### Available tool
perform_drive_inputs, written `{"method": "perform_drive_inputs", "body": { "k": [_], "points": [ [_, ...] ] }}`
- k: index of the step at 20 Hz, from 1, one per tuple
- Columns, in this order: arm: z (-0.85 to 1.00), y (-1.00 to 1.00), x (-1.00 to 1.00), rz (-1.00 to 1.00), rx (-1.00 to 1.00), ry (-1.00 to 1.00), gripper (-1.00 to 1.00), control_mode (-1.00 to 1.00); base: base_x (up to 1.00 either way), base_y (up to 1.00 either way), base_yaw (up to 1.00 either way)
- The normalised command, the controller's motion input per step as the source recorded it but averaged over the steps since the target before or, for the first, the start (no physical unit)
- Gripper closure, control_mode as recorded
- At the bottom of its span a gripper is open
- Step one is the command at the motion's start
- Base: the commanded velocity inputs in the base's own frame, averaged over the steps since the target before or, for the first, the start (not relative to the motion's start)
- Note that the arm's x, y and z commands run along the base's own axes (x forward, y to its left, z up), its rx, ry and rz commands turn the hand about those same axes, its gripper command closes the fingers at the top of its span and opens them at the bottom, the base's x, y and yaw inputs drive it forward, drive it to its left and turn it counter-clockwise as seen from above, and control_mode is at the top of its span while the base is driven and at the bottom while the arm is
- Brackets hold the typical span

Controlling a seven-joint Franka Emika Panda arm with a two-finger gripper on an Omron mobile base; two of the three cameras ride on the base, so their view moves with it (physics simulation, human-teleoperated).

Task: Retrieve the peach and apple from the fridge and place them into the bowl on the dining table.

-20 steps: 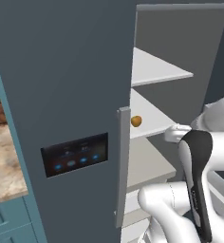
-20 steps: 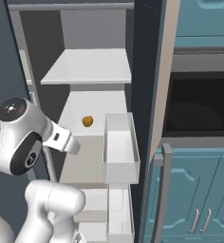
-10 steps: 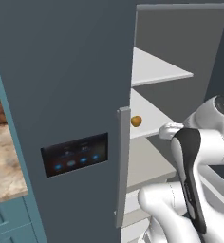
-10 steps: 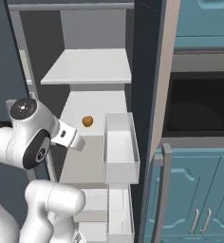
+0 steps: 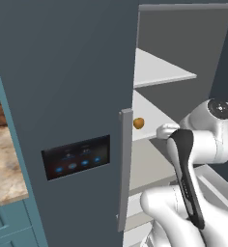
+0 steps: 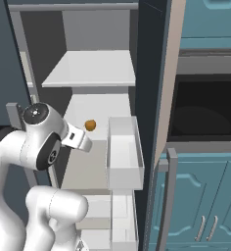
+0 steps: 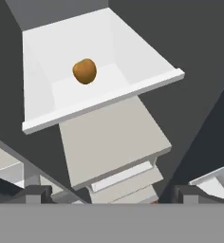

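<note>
While you look through the left base view, you see the fridge (image 5: 77,87) with its left door shut in front of you, the black panel (image 5: 76,157) with blue lights on it and a long grey handle (image 5: 124,166) at its edge. Past that edge the inside is open: white shelves (image 5: 159,72), and a small orange-brown fruit (image 5: 138,123), peach or apple you cannot tell, lying on the middle shelf. The white arm (image 5: 193,159) bends up from the lower right toward that shelf.

From the right base view, you find the same fruit (image 6: 90,125) on the middle shelf (image 6: 95,110), a little beyond the front end of the arm (image 6: 49,139). A white door bin (image 6: 123,154) hangs on the open right door, beside the shelf.

Through the hand view, you look along the gripper (image 7: 111,195); its two dark fingertips (image 7: 33,193) stand spread wide apart at the bottom, with nothing between them. The fruit (image 7: 84,71) sits on the white shelf (image 7: 133,47) well ahead of them, not touched.
</note>
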Motion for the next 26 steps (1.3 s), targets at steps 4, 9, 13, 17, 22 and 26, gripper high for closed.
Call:
{"method": "perform_drive_inputs", "body": {
  "k": [4, 9, 13, 17, 22, 26],
  "points": [
    [-0.02, 0.00, 0.41, 0.06, 0.00, 0.00, -1.00, -1.00, 0.00, 0.00, 0.00],
    [-0.16, 0.00, 0.33, 0.11, 0.00, 0.00, -1.00, -1.00, 0.00, 0.00, 0.00],
    [-0.15, 0.00, 0.30, 0.12, 0.00, 0.00, -1.00, -1.00, 0.00, 0.00, 0.00],
    [-0.21, 0.00, 0.28, 0.09, 0.00, 0.00, -1.00, -1.00, 0.00, 0.00, 0.00],
    [-0.22, 0.00, 0.32, 0.07, 0.00, 0.00, -1.00, -1.00, 0.00, 0.00, 0.00],
    [-0.21, 0.00, 0.45, 0.05, 0.00, 0.00, -1.00, -1.00, 0.00, 0.00, 0.00]
  ]
}}
